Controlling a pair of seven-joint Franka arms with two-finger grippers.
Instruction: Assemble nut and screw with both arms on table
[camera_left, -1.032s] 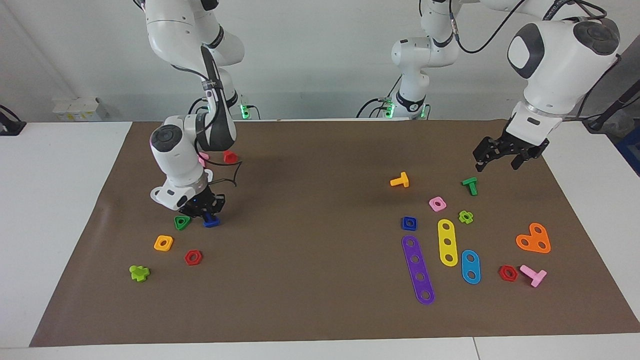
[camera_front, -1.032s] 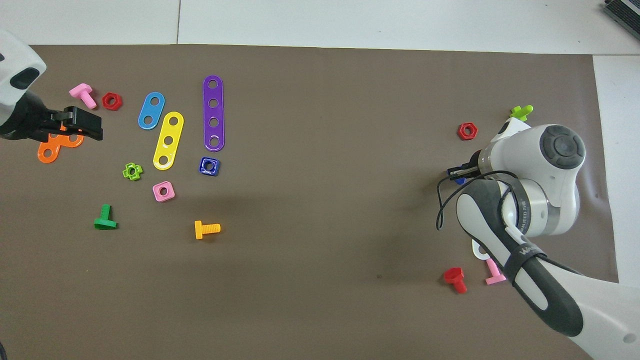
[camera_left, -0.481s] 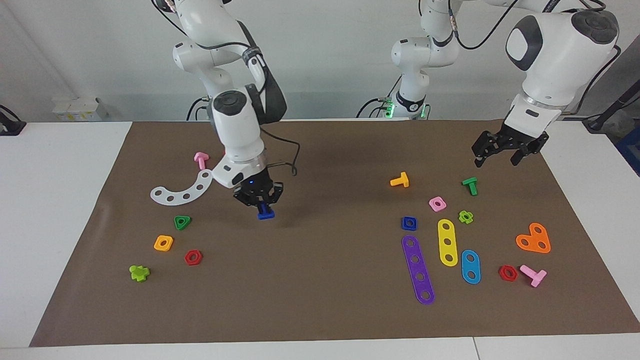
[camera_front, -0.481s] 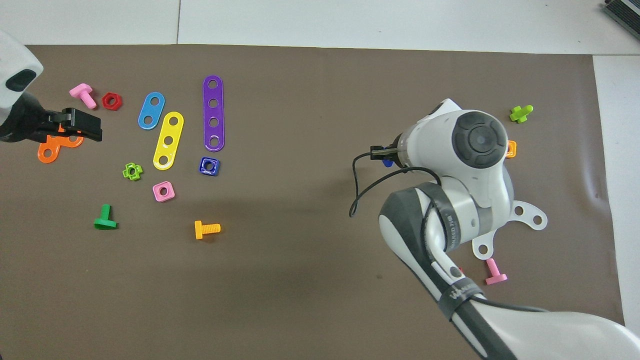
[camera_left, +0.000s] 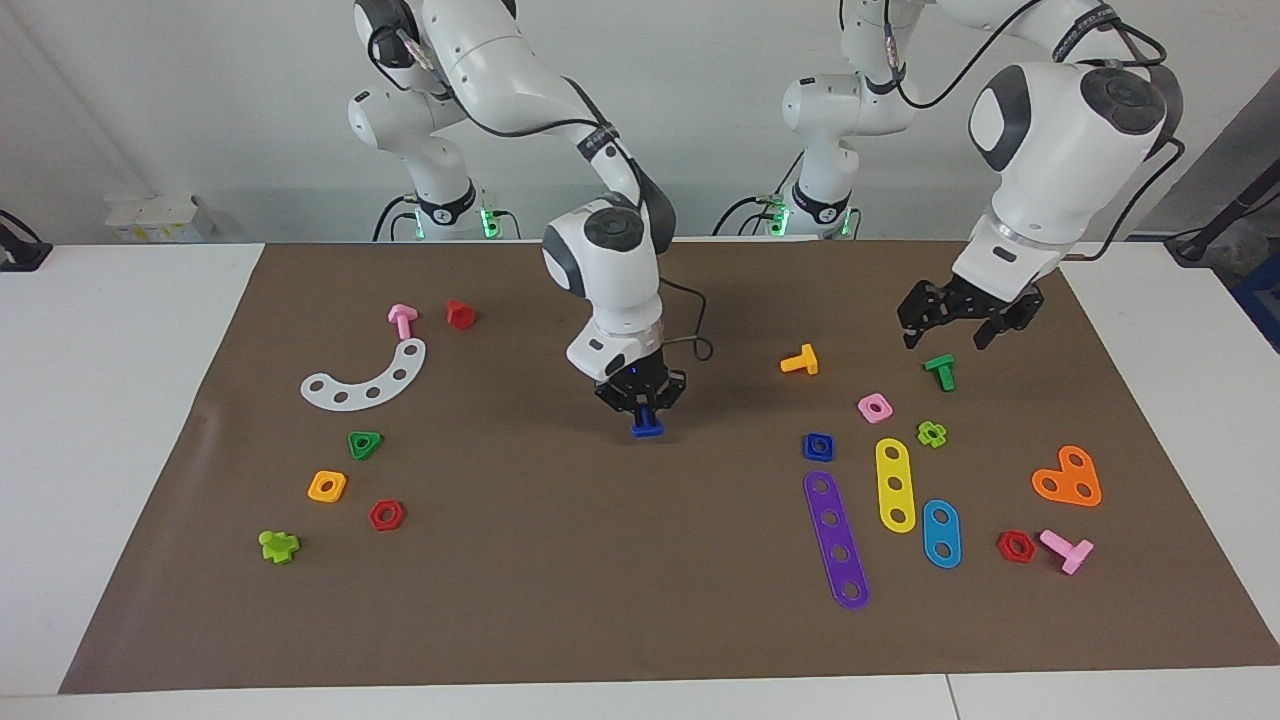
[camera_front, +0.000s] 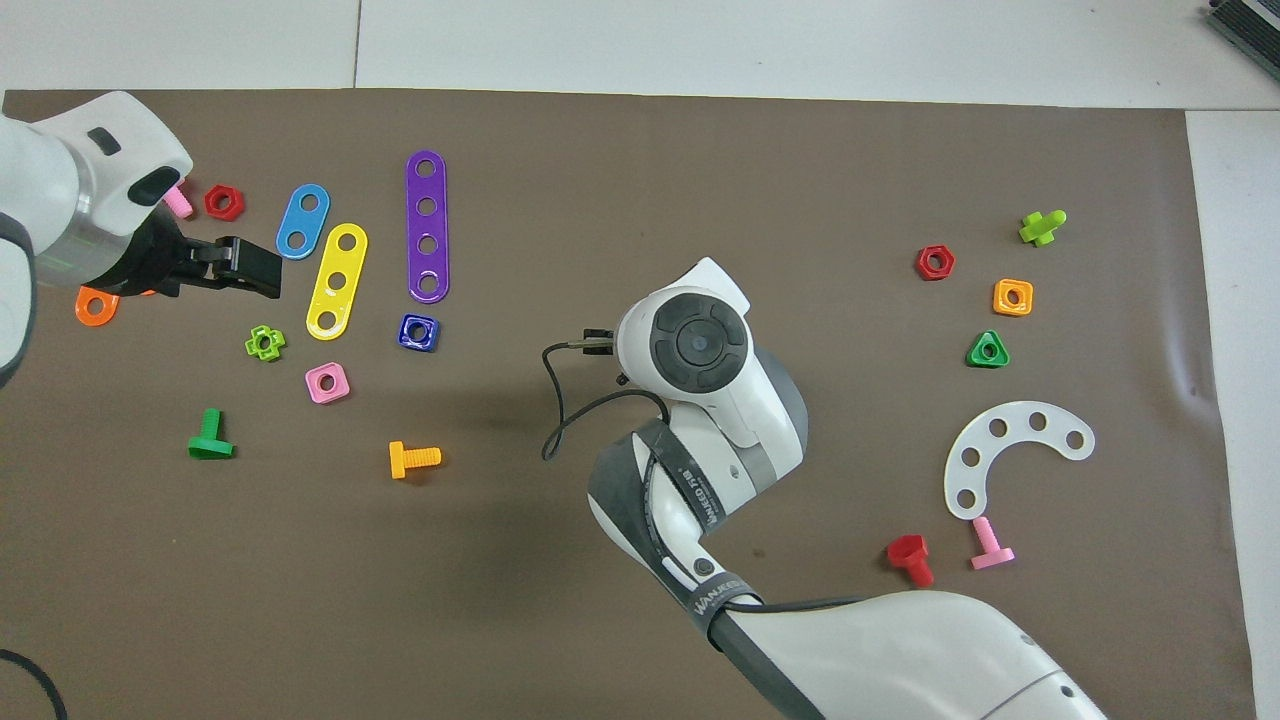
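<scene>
My right claw (camera_left: 640, 400) sits at the centre of the facing view, above the middle of the counter (camera_left: 600, 580), pinching the screw (camera_left: 647, 427), which hangs head down with its stem up between my fingertips. The nut (camera_left: 818, 446) lies flat on the counter, right of the screw in that view and slightly lower, toward the left arm's end. My left claw (camera_left: 945, 325) hovers spread and empty over the green bolt (camera_left: 940, 371) at upper right; the nut lies below and left of it in the frame, and this claw looks the nearer of the 2. Since 1 second ago, my right claw has carried the screw from the green triangular nut (camera_left: 365, 444) at frame left to centre, while my left claw has shifted slightly leftward.
</scene>
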